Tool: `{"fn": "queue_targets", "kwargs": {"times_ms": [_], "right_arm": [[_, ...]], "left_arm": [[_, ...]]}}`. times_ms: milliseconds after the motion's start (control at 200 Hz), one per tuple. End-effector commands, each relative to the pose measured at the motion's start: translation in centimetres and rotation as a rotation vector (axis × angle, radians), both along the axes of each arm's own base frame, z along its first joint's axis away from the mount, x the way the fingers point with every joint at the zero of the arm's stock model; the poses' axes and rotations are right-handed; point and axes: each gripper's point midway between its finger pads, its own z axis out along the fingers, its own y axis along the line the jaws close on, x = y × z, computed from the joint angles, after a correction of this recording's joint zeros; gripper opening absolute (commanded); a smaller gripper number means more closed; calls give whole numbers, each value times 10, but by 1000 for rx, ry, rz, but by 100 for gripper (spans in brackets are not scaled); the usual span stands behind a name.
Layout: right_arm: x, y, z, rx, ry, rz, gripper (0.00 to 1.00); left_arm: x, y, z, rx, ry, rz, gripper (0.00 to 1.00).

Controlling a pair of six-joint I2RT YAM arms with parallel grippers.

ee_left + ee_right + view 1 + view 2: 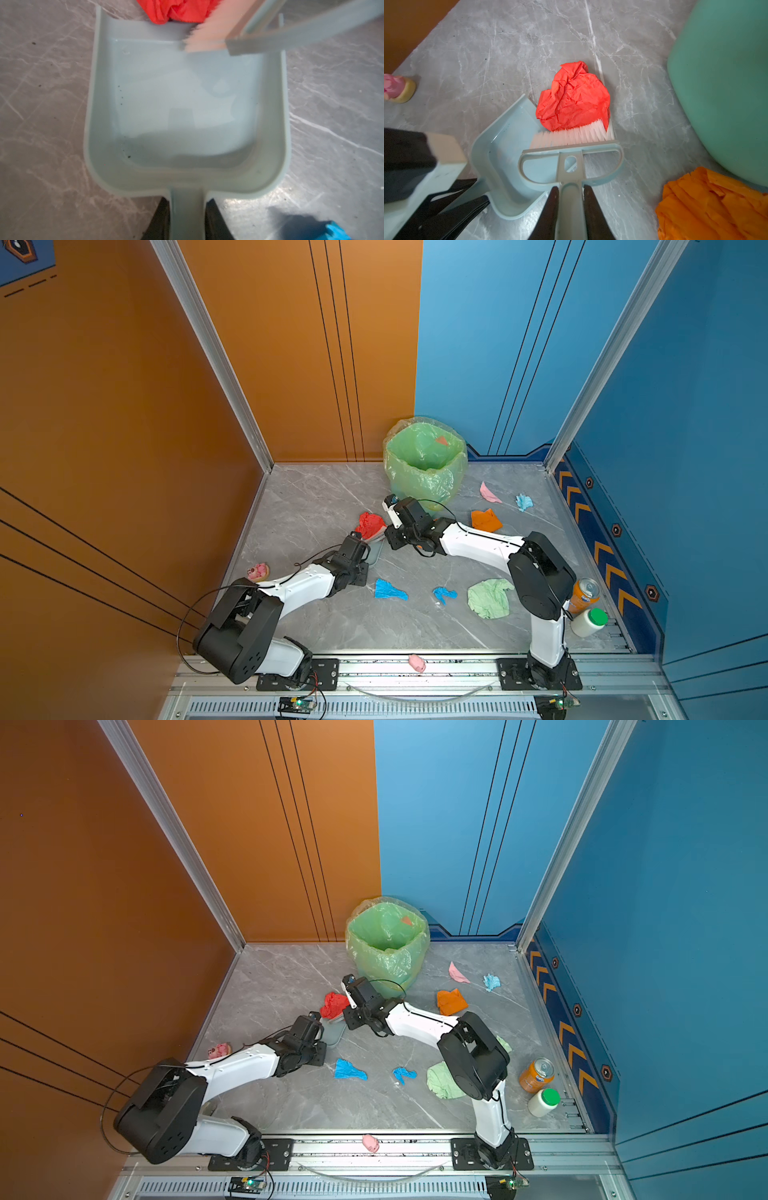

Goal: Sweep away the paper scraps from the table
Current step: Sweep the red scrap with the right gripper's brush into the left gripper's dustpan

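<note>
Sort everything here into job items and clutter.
Job: red wad, orange wad, pink scrap, pale blue wad, larger blue scrap, smaller blue scrap, green wad, dustpan, brush, lined bin.
Clutter: orange can, white bottle, pink pig, pink toy by the wall.

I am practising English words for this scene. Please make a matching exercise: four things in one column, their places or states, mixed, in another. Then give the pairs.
1 red paper scrap
2 dustpan
3 brush
4 soda can

a held in the right claw
b at the dustpan's open edge, touching the brush
c held in the left claw
d beside the white bottle

Pairs: 1-b, 2-c, 3-a, 4-d
</note>
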Motion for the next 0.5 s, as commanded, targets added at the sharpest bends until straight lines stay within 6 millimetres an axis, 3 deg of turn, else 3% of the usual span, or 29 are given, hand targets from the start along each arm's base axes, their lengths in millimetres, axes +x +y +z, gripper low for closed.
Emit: {"fn": "queue_targets", "kwargs": {"times_ms": [0, 220, 496], "right_arm": [[-20, -2, 14, 27, 42, 73, 0], [-14, -4, 46, 102, -8, 70, 0], [27, -27, 51, 64, -94, -97, 0]], "left_arm": [[-2, -3, -1, 12, 9, -26, 0], [-3, -4, -2, 13, 14, -32, 0], [-3, -5, -2, 11, 17, -37, 0]]}}
